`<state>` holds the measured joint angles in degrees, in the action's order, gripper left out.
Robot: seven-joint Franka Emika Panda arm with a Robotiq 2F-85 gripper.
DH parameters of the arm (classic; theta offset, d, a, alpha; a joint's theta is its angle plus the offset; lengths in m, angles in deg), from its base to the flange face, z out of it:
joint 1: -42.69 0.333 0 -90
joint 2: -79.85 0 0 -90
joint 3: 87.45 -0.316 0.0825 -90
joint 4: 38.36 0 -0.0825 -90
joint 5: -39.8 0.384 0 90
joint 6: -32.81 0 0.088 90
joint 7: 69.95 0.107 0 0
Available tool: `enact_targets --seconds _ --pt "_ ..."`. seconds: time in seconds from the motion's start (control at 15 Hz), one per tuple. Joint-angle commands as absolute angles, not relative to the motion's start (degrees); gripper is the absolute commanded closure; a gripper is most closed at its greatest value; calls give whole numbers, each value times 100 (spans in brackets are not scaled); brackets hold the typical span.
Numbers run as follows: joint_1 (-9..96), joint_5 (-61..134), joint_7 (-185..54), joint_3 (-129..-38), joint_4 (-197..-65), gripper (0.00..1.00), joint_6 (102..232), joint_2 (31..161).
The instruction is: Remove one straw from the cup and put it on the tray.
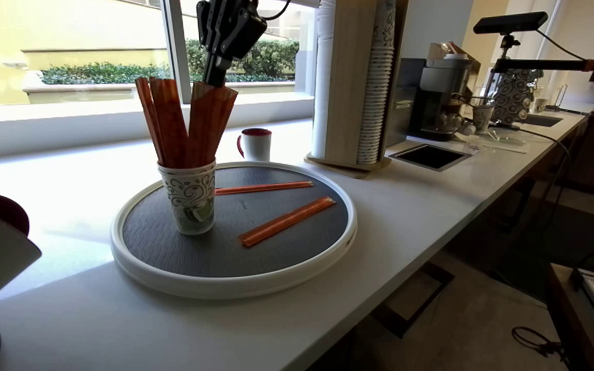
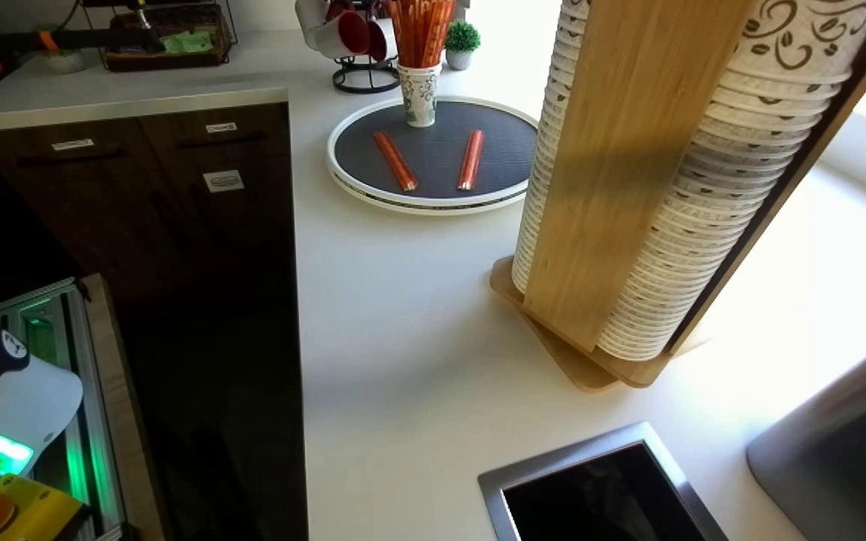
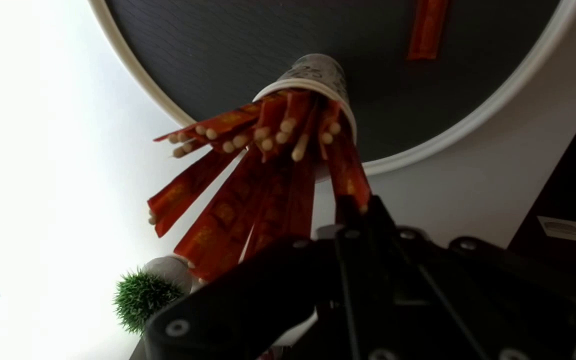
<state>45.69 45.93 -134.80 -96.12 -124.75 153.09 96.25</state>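
Straws (image 1: 287, 222): two lie on the one tray (image 1: 173, 255), several lean in the cup (image 1: 192, 201), the tool (image 3: 363, 204) clamped on one.

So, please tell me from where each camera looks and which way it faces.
In an exterior view: low, near the tray, facing along the counter toward the cup rack; gripper at top.
In an exterior view: higher, beyond the cup rack, facing back toward the tray; part of the robot, lower left.
Wrist view: above the cup, tilted downward; fingers at the bottom.
Both exterior views share the cup, tray and cup rack.
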Motion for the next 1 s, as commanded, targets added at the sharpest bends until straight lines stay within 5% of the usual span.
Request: enact_targets --seconds 0.0,0.93 --pt "4523 4702 -13475 -9637 -12182 98 14862 9650" --pt "4481 4851 -12821 -9583 -11484 98 14141 9406"
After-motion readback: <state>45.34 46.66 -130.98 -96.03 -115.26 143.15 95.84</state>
